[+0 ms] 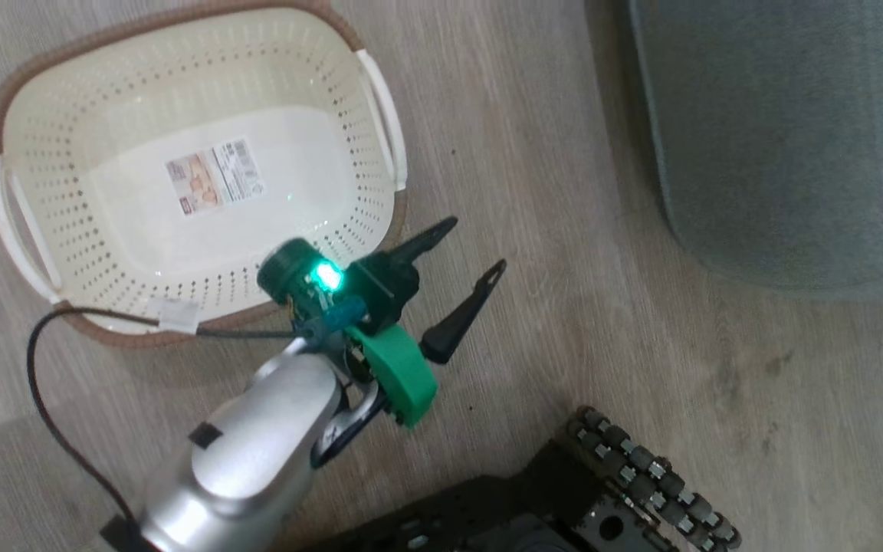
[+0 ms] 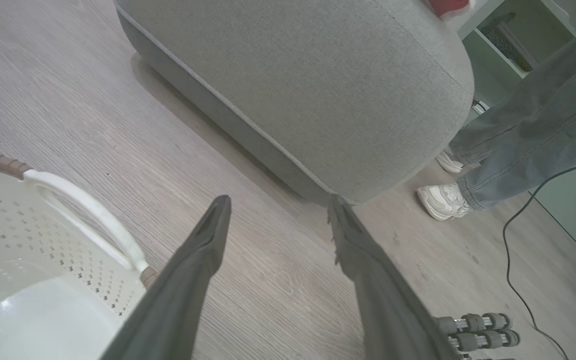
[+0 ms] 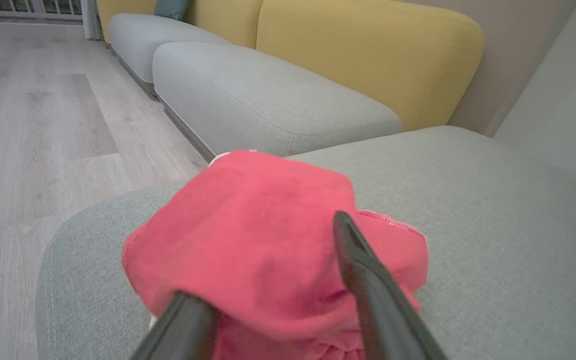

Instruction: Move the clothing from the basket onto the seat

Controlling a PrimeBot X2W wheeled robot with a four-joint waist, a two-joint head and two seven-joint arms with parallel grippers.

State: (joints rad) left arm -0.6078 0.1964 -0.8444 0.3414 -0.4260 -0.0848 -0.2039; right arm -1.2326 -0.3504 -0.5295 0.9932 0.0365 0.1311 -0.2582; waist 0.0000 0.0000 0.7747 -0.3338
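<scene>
The basket (image 1: 104, 253) stands on the wood floor with nothing in it but the label (image 1: 215, 176) on its bottom. My left gripper (image 1: 477, 244) hangs open over the floor just past the basket's right corner, holding nothing. In the left wrist view its fingers (image 2: 203, 250) point at the grey-green seat (image 2: 318, 90). The red clothing (image 3: 248, 235) lies bunched on the seat (image 3: 493, 225). My right gripper (image 3: 280, 220) is open around it, and fabric drapes over the left fingertip. A bit of red clothing (image 2: 448, 6) shows on top of the seat.
A person's legs in jeans (image 2: 533, 130) and white shoes (image 2: 440, 200) stand beside the seat's far corner. A black cable (image 2: 518, 260) runs over the floor there. My wheeled base (image 1: 641, 468) is at the bottom. Grey and yellow sofa sections (image 3: 278, 95) stand behind the seat.
</scene>
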